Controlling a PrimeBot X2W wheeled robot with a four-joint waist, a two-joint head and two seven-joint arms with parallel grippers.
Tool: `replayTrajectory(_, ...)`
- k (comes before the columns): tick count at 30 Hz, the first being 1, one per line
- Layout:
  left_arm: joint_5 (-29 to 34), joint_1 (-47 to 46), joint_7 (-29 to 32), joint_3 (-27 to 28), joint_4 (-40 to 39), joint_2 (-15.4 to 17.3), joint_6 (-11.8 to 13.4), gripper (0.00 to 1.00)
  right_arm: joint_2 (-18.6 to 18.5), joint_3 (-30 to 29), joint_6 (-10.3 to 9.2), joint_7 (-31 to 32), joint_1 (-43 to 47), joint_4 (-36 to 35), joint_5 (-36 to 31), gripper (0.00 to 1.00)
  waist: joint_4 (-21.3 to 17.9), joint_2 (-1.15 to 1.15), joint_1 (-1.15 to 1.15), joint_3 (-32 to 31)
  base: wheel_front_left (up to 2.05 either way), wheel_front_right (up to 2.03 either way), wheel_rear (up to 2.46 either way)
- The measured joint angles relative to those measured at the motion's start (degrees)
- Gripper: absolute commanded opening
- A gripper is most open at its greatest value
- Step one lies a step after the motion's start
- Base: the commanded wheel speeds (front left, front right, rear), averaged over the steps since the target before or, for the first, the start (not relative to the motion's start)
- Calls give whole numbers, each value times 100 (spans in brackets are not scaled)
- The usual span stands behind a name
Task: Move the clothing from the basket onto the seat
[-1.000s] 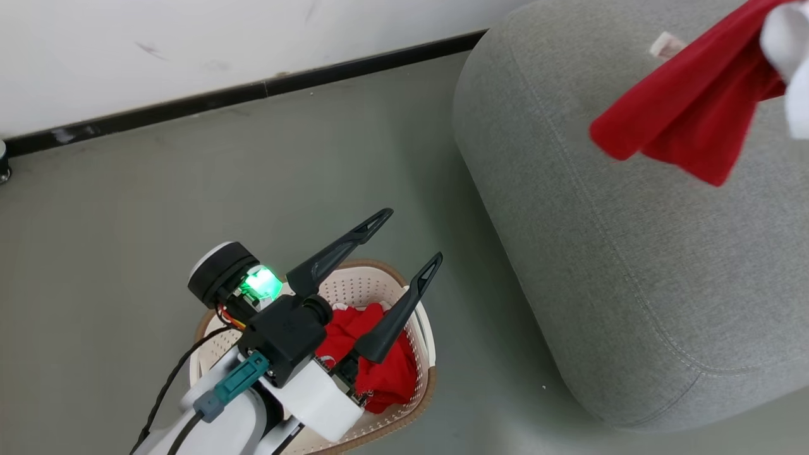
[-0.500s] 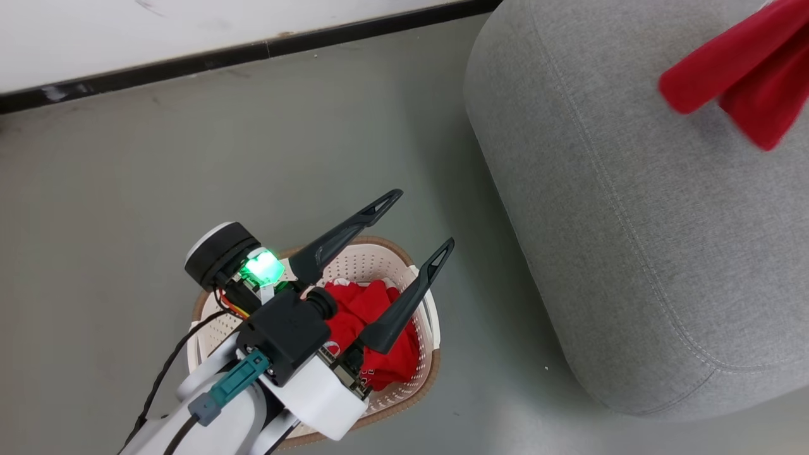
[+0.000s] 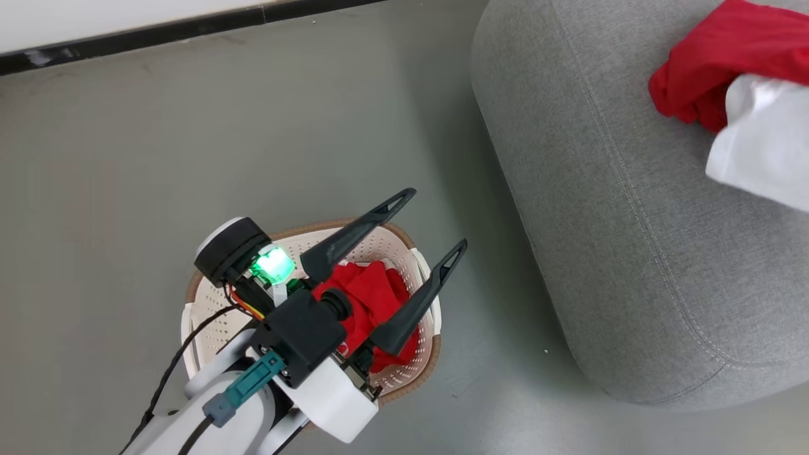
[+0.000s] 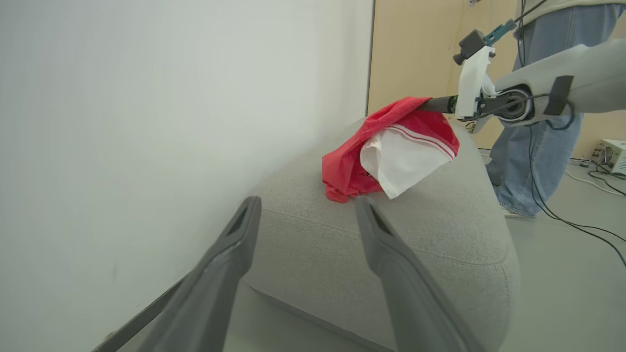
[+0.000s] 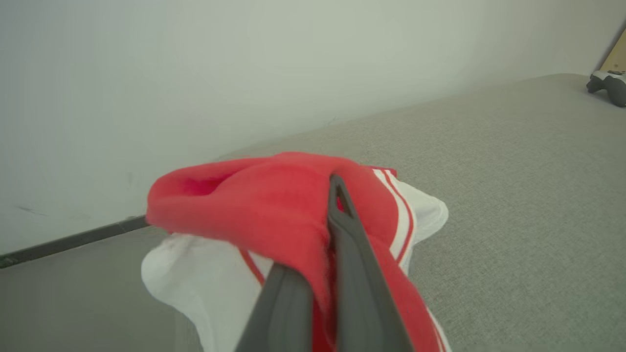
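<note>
The cream basket (image 3: 212, 325) stands on the floor with a red garment (image 3: 376, 294) bunched inside. My left gripper (image 3: 435, 218) hovers open above it, nothing between its fingers (image 4: 230, 254). On the big grey seat (image 3: 632, 253) a second red clothing piece with a white panel (image 3: 701, 76) droops onto the cushion. My right gripper (image 5: 328, 215) is shut on this clothing (image 5: 254, 195), with one finger partly buried in the fabric. The left wrist view shows the garment (image 4: 391, 146) hanging from the right gripper (image 4: 440, 103), its lower folds touching the seat (image 4: 391, 254).
A white wall with a dark baseboard (image 3: 158, 31) runs behind the basket and seat. A person in jeans (image 4: 538, 142) stands beyond the seat, with cables on the floor (image 4: 587, 225). A grey game controller (image 5: 609, 85) lies at the seat's far end.
The head camera has shifted. The garment in my right gripper has come down from mid-air onto the seat, its white panel now showing. My left gripper stays open over the basket.
</note>
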Motion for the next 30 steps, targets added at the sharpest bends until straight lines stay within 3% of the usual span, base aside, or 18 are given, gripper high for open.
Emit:
replayTrajectory(15, 48, -113, 5, -121, 5, -20, -49, 100, 431, 47, 1, -51, 192, 848, -331, 2, 12, 0, 0, 240, 0, 0, 0)
replayTrajectory(18, 86, -114, 0, -124, 30, -15, -51, 100, 520, 32, 1, -52, 182, 894, -359, 35, -2, 0, 0, 253, 0, 0, 0)
replayTrajectory(19, 86, -114, -1, -124, 45, -16, -51, 100, 542, 24, 1, -54, 182, 907, -364, 44, -8, 0, 0, 253, 0, 0, 0)
replayTrajectory(20, 86, -114, -2, -124, 62, -16, -51, 100, 561, 16, 1, -57, 182, 924, -364, 46, -14, 0, 0, 252, 0, 0, 0)
replayTrajectory(21, 86, -114, -3, -124, 79, -16, -51, 100, 578, 14, 1, -57, 183, 937, -367, 80, -20, 0, 0, 249, 0, 0, 0)
replayTrajectory(22, 86, -114, -7, -124, 98, -16, -51, 100, 593, 19, 1, -58, 185, 947, -392, 96, -27, 0, 0, 245, 0, 0, 0)
replayTrajectory(23, 85, -114, -18, -124, 112, -16, -51, 100, 608, 23, 1, -58, 190, 949, -424, 100, -34, 0, 0, 240, 0, 0, 0)
replayTrajectory(30, 83, -112, -110, -90, 233, 3, -49, 100, 767, 19, 1, -103, 220, 873, -456, 100, -112, 0, 0, 190, 0, 0, 0)
